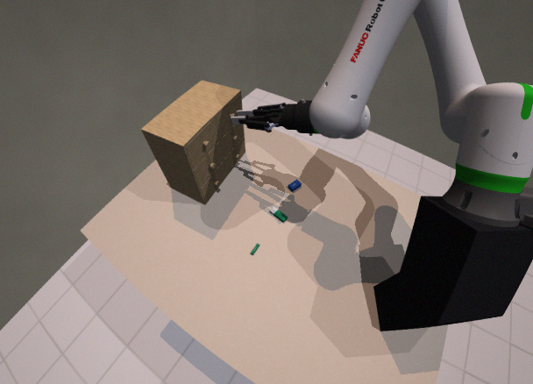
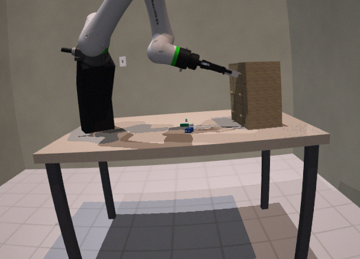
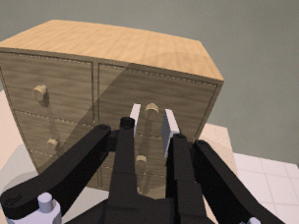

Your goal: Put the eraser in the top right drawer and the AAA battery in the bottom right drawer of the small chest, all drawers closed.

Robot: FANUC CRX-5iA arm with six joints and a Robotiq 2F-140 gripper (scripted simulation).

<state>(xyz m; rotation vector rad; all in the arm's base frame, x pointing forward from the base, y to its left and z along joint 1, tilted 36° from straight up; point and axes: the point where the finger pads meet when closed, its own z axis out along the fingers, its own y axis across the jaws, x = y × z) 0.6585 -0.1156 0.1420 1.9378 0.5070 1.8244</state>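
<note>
The small wooden chest (image 1: 193,116) (image 2: 260,93) (image 3: 118,41) stands at the far end of the table with all drawers pushed in. My gripper (image 1: 234,117) (image 2: 235,74) (image 3: 150,117) is level with the top row, right at the chest's front. Its fingers are a narrow gap apart on either side of the top right drawer's knob (image 3: 152,108), without pinching it. The eraser (image 1: 279,214) (image 2: 185,125), white with a green sleeve, lies on the table in front of the chest. The green AAA battery (image 1: 254,249) (image 2: 186,119) lies farther from the chest.
A small blue block (image 1: 294,185) (image 2: 189,129) lies near the eraser. The robot's black base (image 1: 451,265) (image 2: 96,96) stands at the other end of the table (image 1: 219,300) (image 2: 177,150).
</note>
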